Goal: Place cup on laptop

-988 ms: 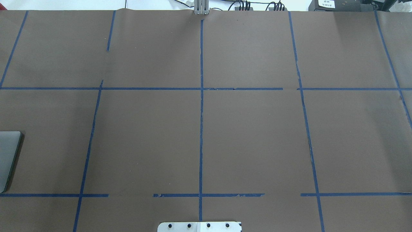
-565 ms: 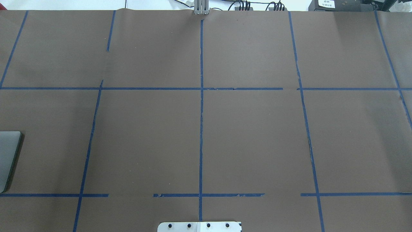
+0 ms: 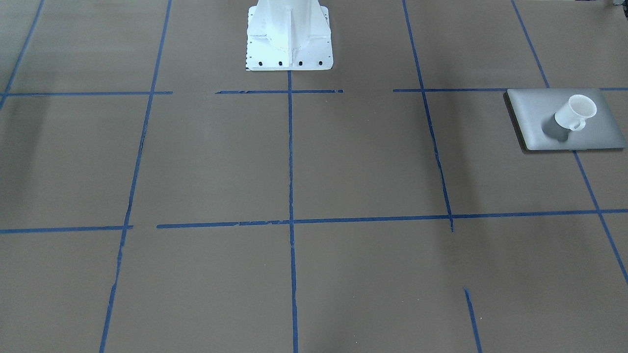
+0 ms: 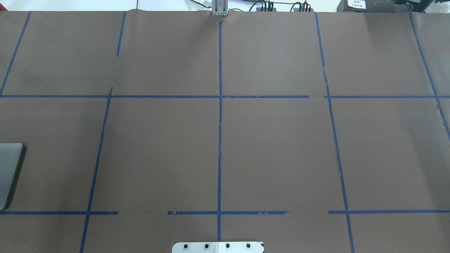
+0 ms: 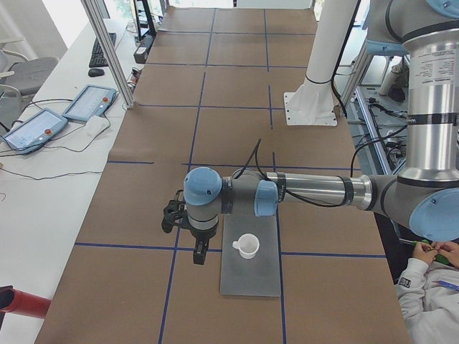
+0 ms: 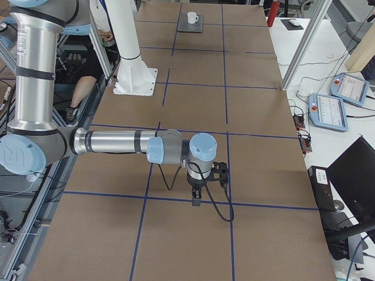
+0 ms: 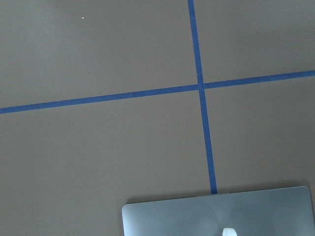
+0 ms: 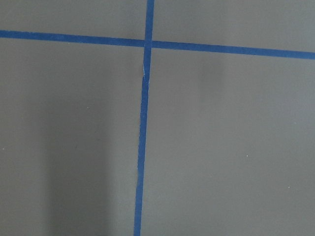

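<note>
The white cup (image 3: 574, 113) stands upright on the silver-grey laptop (image 3: 535, 117), with nothing holding it. Both also show in the exterior left view, cup (image 5: 247, 246) on laptop (image 5: 251, 276), and far off in the exterior right view, cup (image 6: 191, 18). The overhead view shows only the laptop's corner (image 4: 8, 172). The left wrist view shows the laptop's edge (image 7: 197, 216). My left gripper (image 5: 199, 258) hangs beside the laptop's edge, apart from the cup; I cannot tell its state. My right gripper (image 6: 195, 202) hangs over bare table, far from both; I cannot tell its state.
The brown table cover carries a blue tape grid (image 4: 219, 140). The white robot pedestal (image 3: 288, 34) stands at the table's robot side. Teach pendants (image 5: 90, 102) lie on the side bench. An operator (image 5: 430, 287) sits near the robot's left side.
</note>
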`<state>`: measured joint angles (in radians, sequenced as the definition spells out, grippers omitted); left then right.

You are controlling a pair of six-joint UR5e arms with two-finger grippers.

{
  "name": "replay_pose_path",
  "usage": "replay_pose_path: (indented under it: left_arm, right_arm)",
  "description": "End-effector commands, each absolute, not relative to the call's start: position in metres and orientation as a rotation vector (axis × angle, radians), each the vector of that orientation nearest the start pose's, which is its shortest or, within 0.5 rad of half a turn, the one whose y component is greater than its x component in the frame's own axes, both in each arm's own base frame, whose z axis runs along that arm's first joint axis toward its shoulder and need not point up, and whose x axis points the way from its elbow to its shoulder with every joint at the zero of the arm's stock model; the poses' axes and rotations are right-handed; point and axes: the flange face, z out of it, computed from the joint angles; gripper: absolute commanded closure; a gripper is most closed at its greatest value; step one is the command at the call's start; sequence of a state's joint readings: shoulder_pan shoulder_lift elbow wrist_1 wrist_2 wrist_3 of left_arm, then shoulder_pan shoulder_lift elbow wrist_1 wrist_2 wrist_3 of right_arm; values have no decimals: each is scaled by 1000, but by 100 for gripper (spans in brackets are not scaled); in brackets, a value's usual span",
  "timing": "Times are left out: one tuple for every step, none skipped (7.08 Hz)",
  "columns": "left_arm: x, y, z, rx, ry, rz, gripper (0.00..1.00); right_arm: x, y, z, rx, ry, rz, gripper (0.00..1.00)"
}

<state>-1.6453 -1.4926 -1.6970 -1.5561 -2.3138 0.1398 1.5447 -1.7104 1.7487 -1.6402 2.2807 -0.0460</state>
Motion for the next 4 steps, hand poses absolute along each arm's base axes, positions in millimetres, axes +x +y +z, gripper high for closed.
replay_pose_path:
  left_arm:
    - [-100,-454,638,99,738,72,0]
    - [-99,-452,640,92,737,71,0]
    - [-99,-452,638,96,737,71,0]
    - [-99,-452,639,94,737,70,0]
  right_arm:
    - [57,-432,647,-24,-711,-58,0]
    - [57,-432,647,-24,-711,-58,0]
    - [57,-432,646,-21,-711,-59,0]
    - [57,-432,647,-22,-711,-58,0]
